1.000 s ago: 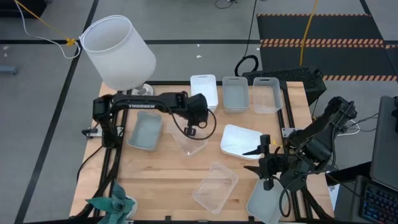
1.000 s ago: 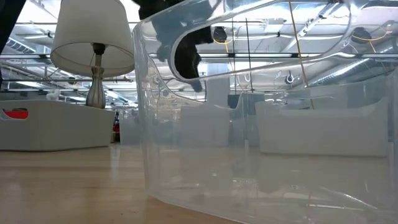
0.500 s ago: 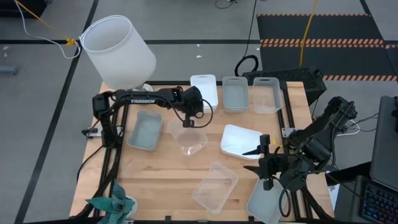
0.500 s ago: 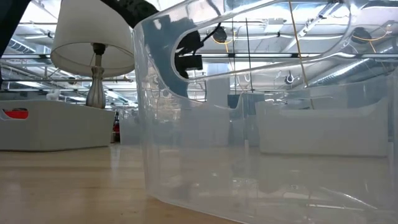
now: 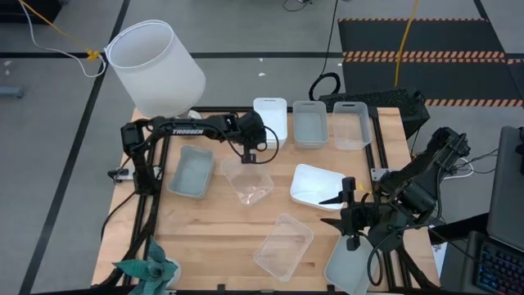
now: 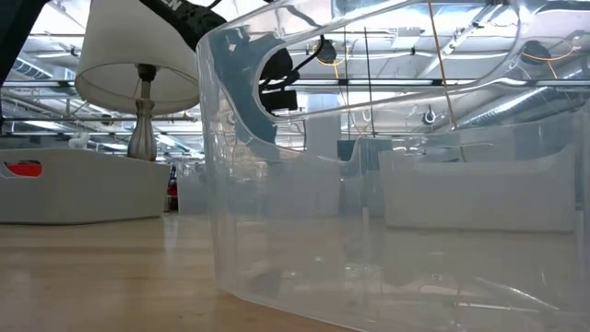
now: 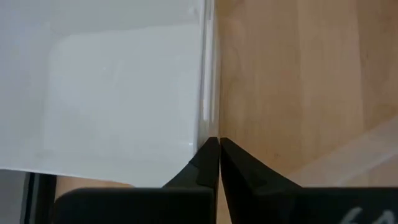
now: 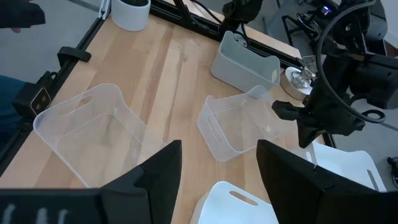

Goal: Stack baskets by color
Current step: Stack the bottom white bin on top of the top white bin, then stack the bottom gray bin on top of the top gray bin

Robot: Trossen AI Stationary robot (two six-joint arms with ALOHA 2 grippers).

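Three baskets stand in a row along the far edge: white (image 5: 268,119), grey (image 5: 310,123) and clear (image 5: 350,124). A grey basket (image 5: 191,170), a clear one (image 5: 250,182), a tilted white one (image 5: 315,187) and a second clear one (image 5: 284,244) lie on the wood. My left gripper (image 7: 214,142) is shut at the far white basket's (image 7: 118,87) near left corner. My right gripper (image 8: 217,180) hangs open above the near right, over the tilted white basket (image 8: 236,205), touching nothing. My left gripper meets the far white basket at the rim of its near end wall (image 7: 207,124), close to the left corner. The rim runs straight in between the two shut fingertips (image 7: 202,158), one on each side of the wall. The fingers slant down from the table's left. The basket sits flat on the table.
A big white lampshade (image 5: 155,70) stands at the far left corner and a green object (image 5: 147,270) at the near left. A pale basket (image 5: 348,266) sits under my right arm. In the low view a clear basket (image 6: 369,184) fills the foreground.
My left gripper has gone toward the table's far edge and down, from over the clear basket in the middle to the near left corner of the far white basket. The baskets have stayed where they were.
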